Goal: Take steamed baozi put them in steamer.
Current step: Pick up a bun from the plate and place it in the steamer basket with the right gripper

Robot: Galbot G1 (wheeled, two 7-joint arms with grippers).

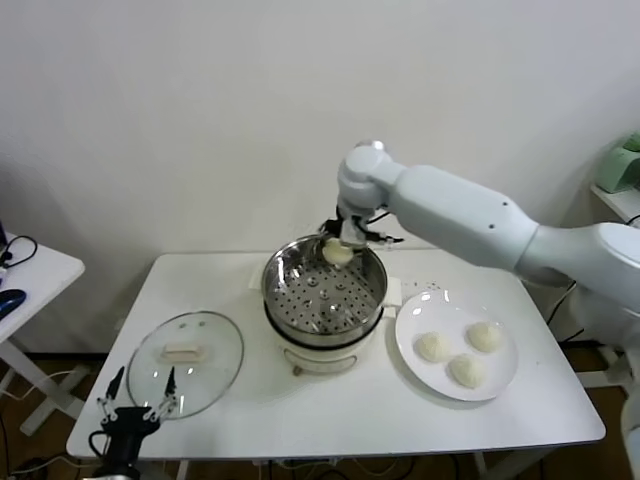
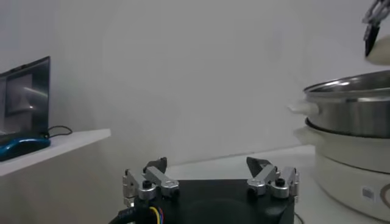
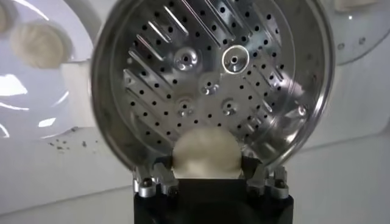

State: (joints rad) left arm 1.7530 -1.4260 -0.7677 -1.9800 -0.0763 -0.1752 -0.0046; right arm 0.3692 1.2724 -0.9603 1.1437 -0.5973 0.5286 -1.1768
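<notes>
Holding baozi [image 1: 338,252] above steamer [image 1: 290,275]

shiny silver stainless-steel steamer pot [image 1: 324,290] has rows of little dark holes across its floor and sits on a white base; the small round dough buns [image 1: 465,352] are cream-white, same pale tone as the flat round plate [image 1: 410,345] under them. white tabletop [image 1: 300,410], clear glass lid [image 1: 190,362] with a whitish handle, white right arm [image 1: 460,220], black and silver left gripper [image 2: 210,182]

Plain white wall [image 1: 200,120]; white table [image 1: 330,410]; side table [image 1: 35,275] left.
</notes>
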